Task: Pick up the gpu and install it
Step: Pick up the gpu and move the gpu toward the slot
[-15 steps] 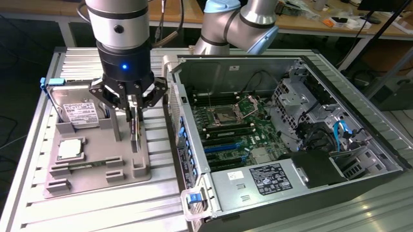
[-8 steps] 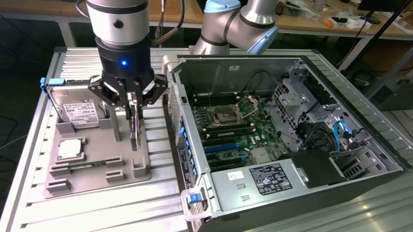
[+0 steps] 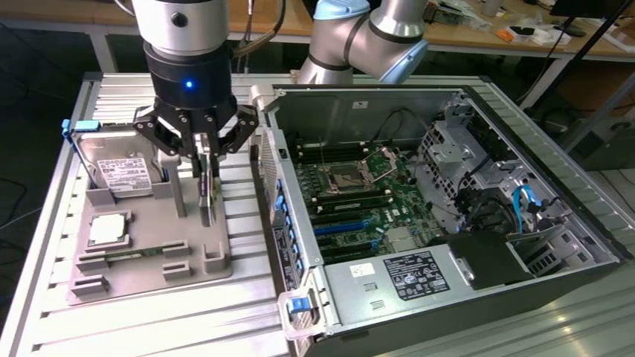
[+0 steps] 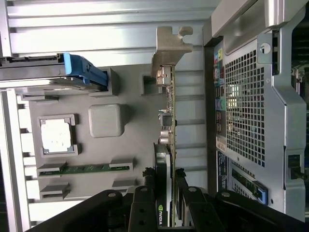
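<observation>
Exterior view: the gripper (image 3: 205,169) is clamped on the gpu (image 3: 207,204). The gpu stands on edge over the grey tray (image 3: 149,275), at nine o'clock from the open computer case (image 3: 447,97). The hard drive (image 3: 124,175) sits at nine o'clock of the gpu.

Wrist view: the black fingers (image 4: 145,203) pinch the gpu's near end. Its metal bracket (image 4: 170,46) is at the far end, between tray and case.
</observation>
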Motion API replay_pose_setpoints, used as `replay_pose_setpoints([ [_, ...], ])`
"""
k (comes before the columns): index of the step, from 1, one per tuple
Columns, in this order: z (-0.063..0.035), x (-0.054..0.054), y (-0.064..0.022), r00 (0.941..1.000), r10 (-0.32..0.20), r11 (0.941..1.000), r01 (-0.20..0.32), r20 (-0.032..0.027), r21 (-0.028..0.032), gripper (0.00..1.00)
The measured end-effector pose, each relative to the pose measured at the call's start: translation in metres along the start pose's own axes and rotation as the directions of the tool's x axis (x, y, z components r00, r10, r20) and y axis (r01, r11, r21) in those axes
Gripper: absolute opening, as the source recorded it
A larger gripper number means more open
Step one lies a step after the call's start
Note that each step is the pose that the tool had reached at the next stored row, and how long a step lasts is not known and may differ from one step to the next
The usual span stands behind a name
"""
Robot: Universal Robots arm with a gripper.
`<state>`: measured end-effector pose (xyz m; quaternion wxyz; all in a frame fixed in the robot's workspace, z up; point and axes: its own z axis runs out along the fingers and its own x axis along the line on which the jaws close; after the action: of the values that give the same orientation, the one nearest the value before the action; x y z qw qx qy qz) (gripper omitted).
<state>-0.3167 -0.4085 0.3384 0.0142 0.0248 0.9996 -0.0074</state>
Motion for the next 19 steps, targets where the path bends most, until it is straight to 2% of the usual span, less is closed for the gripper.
replay_pose_setpoints([
  [8,-0.0138,0.000,-0.0002,1.0000,0.000,1.0000,0.000,0.0001,0.0000,0.27],
  [15,-0.0328,-0.001,-0.0005,1.0000,0.000,1.0000,0.000,0.0000,0.0000,0.27],
  [19,-0.0497,-0.001,-0.0007,1.0000,0.000,1.0000,0.000,0.0000,0.0000,0.27],
])
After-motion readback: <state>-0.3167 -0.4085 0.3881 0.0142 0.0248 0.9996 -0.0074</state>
